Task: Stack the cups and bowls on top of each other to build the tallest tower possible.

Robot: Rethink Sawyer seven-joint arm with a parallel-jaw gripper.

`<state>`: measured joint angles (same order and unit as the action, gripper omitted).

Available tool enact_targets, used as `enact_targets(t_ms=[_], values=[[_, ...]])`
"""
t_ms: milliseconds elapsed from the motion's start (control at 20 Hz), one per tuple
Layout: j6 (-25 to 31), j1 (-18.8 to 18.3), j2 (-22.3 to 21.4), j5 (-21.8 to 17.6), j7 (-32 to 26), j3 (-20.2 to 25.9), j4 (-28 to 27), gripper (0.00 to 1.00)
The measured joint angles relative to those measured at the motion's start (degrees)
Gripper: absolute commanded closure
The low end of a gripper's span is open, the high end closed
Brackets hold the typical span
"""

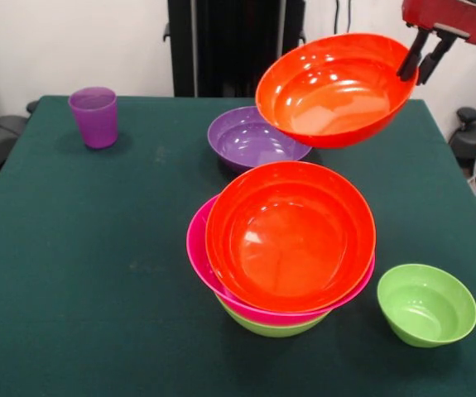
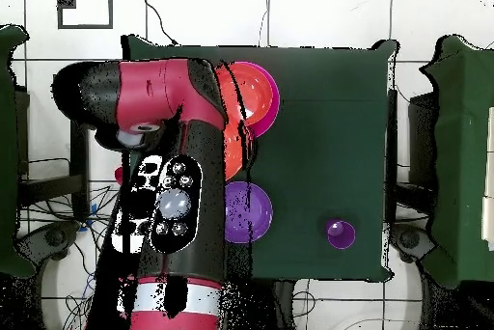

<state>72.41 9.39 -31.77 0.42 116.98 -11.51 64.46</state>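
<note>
The hand [image 1: 422,59] grips the rim of an orange bowl [image 1: 335,89], held tilted in the air at one o'clock of the tower [image 1: 287,248]. Next: centre it over the tower, level it, lower, release.

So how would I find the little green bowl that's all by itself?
Start at the tower of big bowls in the middle of the green table. Look just to its right, near the front edge. There sits a small lime green bowl, alone, empty and upright, unlike the green bowl squashed under the tower.
</note>
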Motion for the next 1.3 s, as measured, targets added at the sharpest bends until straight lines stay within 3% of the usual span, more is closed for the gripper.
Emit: enact_targets(t_ms=[600, 1300], values=[[10.9, -2.1, 3.3, -7.1, 0.0, 0.0, -9.6, 1.0], [11.2, -4.1, 4.6, -11.3, 0.0, 0.5, -13.8, 1.0]])
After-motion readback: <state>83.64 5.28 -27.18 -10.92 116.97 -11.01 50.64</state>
